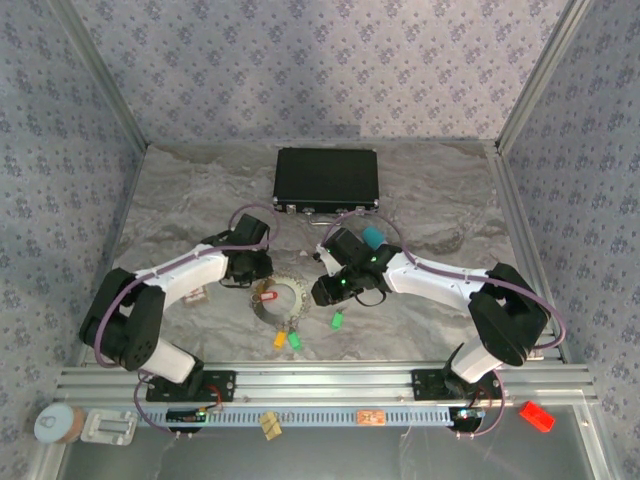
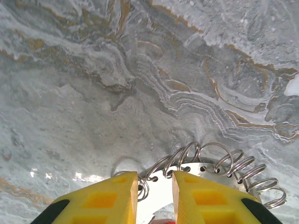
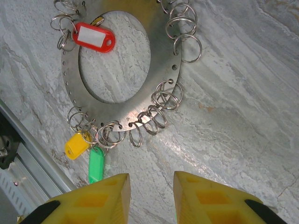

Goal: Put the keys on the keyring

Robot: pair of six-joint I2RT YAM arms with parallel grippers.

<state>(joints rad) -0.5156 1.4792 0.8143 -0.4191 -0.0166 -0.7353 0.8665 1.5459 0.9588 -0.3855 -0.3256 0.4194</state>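
Remote view of the key bench: I am looking down on a marbled table [image 1: 190, 200], where a black case [image 1: 326, 180] is lying closed near the far wall and 2 arms are reaching in toward the middle.

The left claw [image 1: 258, 284] is pointing down at the far rim of the keyring [image 1: 275, 318], a flat metal ring fringed with small wire loops. Its wrist camera is showing the left claw [image 2: 155, 179] with only a narrow gap between its yellow fingers. The rim of the keyring [image 2: 189, 168] and 1 wire loop are sitting right at that gap, and I cannot tell whether it is pinching the metal.

The right claw [image 1: 322, 294] is hovering just beside the ring on the opposite side. In its own camera the right claw [image 3: 152, 179] is standing moderately wide over bare table, with nothing between its fingers.

The keyring [image 3: 164, 56] is lying flat. 1 red key [image 3: 95, 37] is resting inside its hole, with its end meeting a loop. A yellow key [image 3: 77, 145] and a green key [image 3: 96, 164] are hanging side by side from loops at the near edge. A 2nd green key [image 1: 338, 320] is lying loose on the table, apart from the ring, on the right arm's side.
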